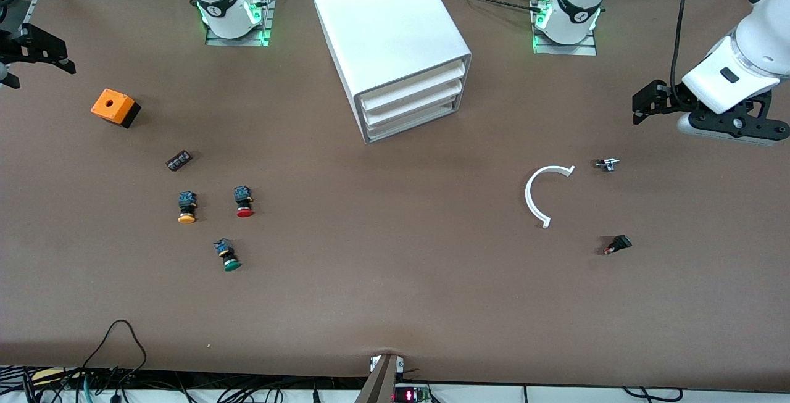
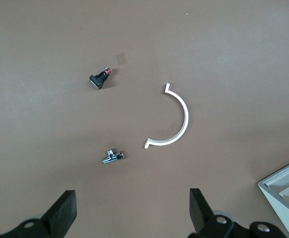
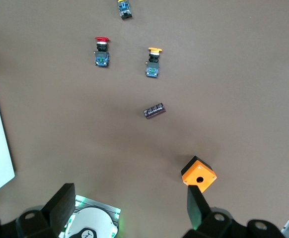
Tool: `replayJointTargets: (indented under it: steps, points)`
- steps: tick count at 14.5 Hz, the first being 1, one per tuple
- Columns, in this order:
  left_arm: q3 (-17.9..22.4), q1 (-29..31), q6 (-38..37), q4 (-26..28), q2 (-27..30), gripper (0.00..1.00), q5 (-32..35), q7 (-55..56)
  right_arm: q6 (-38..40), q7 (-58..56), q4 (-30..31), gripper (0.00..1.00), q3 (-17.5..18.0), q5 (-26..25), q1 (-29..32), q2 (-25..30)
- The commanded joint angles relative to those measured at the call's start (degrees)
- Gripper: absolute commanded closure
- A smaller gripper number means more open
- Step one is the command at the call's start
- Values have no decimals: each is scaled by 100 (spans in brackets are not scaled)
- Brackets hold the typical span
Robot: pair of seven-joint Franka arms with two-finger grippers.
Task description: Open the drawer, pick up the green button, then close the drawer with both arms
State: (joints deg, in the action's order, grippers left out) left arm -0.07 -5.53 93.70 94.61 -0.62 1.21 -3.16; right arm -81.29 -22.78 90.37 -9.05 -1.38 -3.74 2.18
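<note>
Left end effector (image 1: 642, 107) hangs released at its end of the worktop (image 1: 395, 292); right end effector (image 1: 43, 54) likewise. All drawers shut. I should hook the drawer (image 1: 415, 124) squarely. The button (image 1: 228, 255) lies outside the cabinet (image 1: 386, 26).

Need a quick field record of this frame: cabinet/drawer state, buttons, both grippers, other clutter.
cabinet: white cabinet between the two arm bases
lowest drawer: drawer shut, as are the two above
target: green button on the table, toward the right arm's end, nearest the front camera of the three buttons
other buttons: red button; yellow button
left gripper: jaws open, waiting over bare table at the left arm's end
right gripper: jaws open, empty, at the right arm's end
clutter: orange box; white curved strip
</note>
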Motion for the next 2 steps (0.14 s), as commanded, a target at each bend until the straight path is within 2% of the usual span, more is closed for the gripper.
replayJointTargets:
  steps: [1,2]
  points:
    - [7,35,-115,-136,-26,0,29,-106,69,10,34,0,-1,23,-12,116]
    - [7,35,-115,-136,-17,0,133,-115,69,-7,25,0,-1,23,-12,116]
